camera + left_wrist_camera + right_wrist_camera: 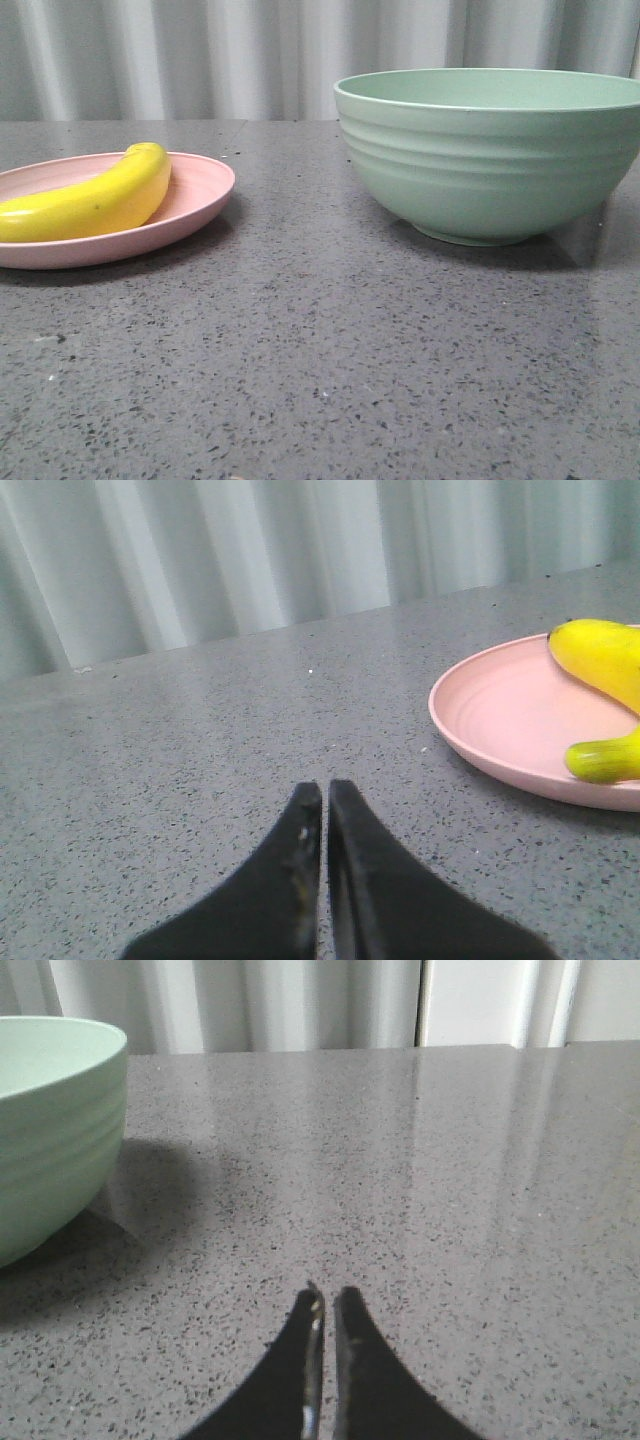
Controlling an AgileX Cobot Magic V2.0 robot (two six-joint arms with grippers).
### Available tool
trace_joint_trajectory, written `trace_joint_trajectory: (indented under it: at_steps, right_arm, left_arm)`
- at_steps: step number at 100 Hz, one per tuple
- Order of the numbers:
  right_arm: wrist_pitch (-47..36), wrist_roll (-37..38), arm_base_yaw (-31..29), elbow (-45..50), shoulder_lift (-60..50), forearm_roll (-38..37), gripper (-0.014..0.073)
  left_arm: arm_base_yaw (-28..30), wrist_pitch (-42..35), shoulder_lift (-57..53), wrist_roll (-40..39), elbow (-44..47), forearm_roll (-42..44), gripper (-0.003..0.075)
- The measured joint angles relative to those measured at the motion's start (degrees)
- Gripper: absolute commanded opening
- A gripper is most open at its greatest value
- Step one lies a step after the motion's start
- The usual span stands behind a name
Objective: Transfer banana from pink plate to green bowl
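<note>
The yellow banana [95, 198] lies on the pink plate [200, 195] at the left of the front view. The mint-green bowl [490, 155] stands to the right, empty as far as I can see. Neither gripper shows in the front view. In the left wrist view my left gripper [325, 790] is shut and empty, low over the table, with the plate [500, 715] and the banana [605, 660] a short way off. In the right wrist view my right gripper [327, 1295] is shut and empty, apart from the bowl [50, 1120].
The grey speckled tabletop [320, 350] stretches between plate and bowl. A pale curtain [200, 50] hangs behind the table's far edge.
</note>
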Motion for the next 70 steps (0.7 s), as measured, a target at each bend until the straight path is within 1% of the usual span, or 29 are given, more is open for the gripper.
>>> trace_joint_trajectory:
  at_steps: [42,70]
  right_arm:
    - [-7.2,0.1,0.0,0.0,0.0,0.0,-0.0065]
    - [-7.7,0.1,0.0,0.0,0.0,0.0,-0.0065]
  left_arm:
    - [0.0,-0.1,0.0,0.0,0.0,0.0,-0.002]
    - [0.0,-0.1,0.0,0.0,0.0,0.0,-0.002]
